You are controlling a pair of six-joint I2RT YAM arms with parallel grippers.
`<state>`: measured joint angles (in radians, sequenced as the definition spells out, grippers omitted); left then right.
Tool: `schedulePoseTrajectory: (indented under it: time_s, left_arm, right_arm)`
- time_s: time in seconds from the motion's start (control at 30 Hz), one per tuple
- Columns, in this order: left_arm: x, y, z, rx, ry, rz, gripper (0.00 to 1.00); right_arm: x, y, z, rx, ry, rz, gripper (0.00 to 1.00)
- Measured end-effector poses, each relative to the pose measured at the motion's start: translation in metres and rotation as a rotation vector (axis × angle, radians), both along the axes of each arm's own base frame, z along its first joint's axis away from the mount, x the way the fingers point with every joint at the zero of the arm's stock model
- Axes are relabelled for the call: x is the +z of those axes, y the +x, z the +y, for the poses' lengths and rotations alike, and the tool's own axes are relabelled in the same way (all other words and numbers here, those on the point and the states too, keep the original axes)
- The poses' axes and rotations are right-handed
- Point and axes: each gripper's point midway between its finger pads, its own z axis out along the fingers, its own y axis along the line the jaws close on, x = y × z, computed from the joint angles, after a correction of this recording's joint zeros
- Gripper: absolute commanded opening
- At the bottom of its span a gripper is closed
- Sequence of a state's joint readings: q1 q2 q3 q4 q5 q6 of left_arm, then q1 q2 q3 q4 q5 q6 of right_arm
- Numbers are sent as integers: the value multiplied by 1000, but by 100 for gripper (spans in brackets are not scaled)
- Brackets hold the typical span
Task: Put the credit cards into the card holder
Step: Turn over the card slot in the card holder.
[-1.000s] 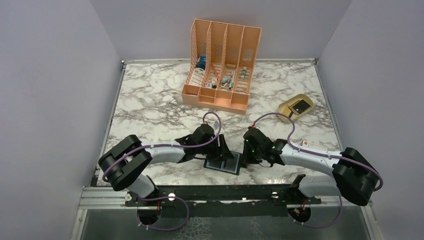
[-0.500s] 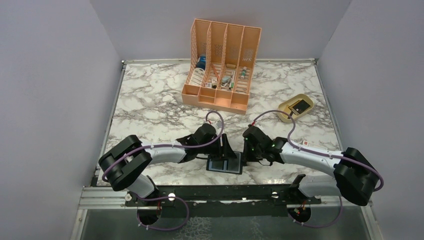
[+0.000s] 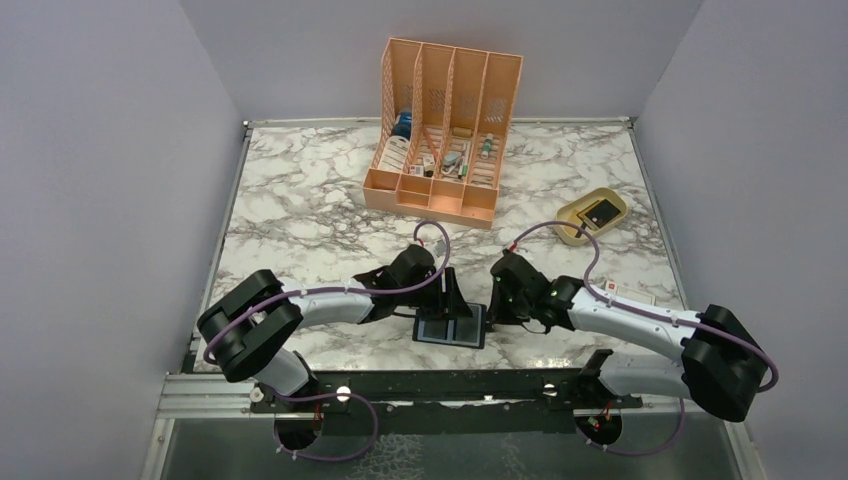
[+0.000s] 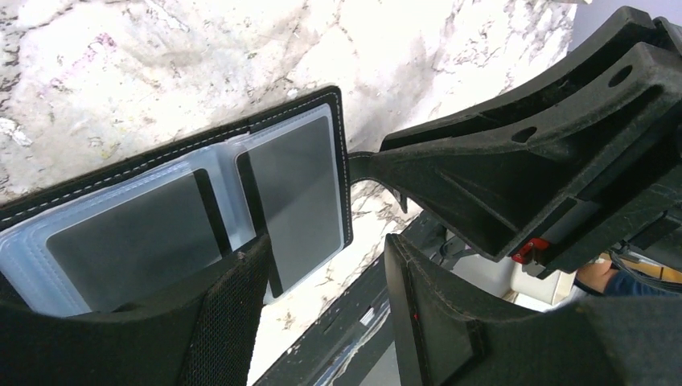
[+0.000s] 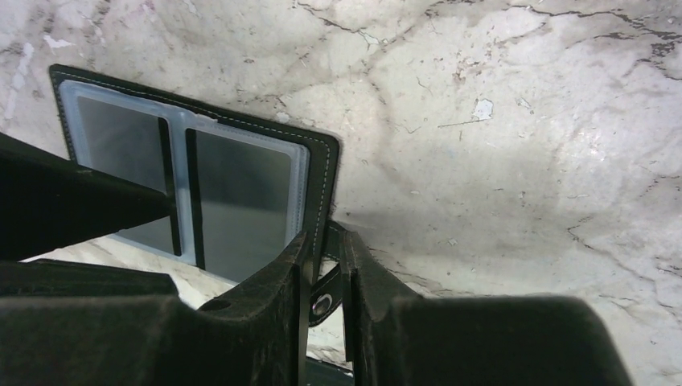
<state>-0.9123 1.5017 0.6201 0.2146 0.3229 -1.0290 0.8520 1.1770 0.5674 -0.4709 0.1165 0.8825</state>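
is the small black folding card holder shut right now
No, the small black folding card holder lies spread open on the marble table, both clear pockets facing up.

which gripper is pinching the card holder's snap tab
The right gripper: its fingers are closed on the snap tab at the card holder edge. The left gripper stands open over the clear pockets.

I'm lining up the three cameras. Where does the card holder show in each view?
Top external: card holder low centre, lying open.
Left wrist: left half of the picture.
Right wrist: left of centre.
Shared landmark: the centre fold between its two grey pockets.
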Motion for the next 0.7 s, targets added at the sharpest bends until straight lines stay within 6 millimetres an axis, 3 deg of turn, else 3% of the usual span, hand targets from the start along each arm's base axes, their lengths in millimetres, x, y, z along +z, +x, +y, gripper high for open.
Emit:
schedulePoseTrajectory:
  time_s: [0.3, 0.7]
  left_arm:
    - [-9, 0, 3, -2, 32, -1, 57]
    - [-18, 1, 1, -3, 41, 8, 56]
  right_arm:
    - [-17, -3, -3, -3, -30, 30, 20]
    - [-19, 8, 15, 26, 10, 9, 20]
